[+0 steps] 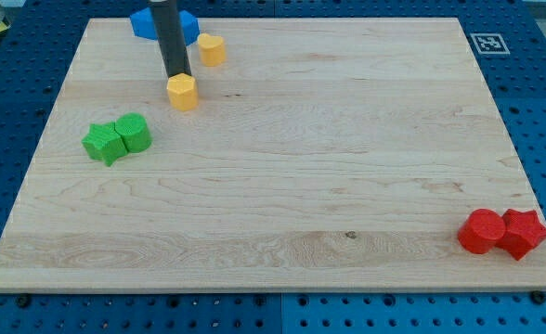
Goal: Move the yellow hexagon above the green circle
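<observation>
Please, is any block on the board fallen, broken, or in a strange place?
Nothing looks damaged or tipped. The only oddity: two blue blocks lie at the board's top edge, partly hidden behind my rod. My tip is just behind the yellow hexagon, which sits above and to the right of the green circle.

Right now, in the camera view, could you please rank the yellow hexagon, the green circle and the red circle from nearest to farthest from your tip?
Measured from my tip:
1. The yellow hexagon, right beside the tip toward the view's bottom, seemingly touching.
2. The green circle, lower and to the view's left, beside the green star.
3. The red circle, far off at the view's bottom right corner.
</observation>
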`<state>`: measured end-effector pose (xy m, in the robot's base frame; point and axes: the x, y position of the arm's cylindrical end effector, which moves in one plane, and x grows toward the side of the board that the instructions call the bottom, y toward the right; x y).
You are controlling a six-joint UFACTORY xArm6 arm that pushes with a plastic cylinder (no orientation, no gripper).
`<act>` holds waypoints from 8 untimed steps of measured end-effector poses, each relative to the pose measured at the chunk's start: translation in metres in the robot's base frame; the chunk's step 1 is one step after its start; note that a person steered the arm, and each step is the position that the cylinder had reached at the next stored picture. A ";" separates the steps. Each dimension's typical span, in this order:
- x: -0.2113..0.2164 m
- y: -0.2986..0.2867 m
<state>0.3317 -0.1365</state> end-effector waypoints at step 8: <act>0.052 -0.016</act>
<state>0.3837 -0.1524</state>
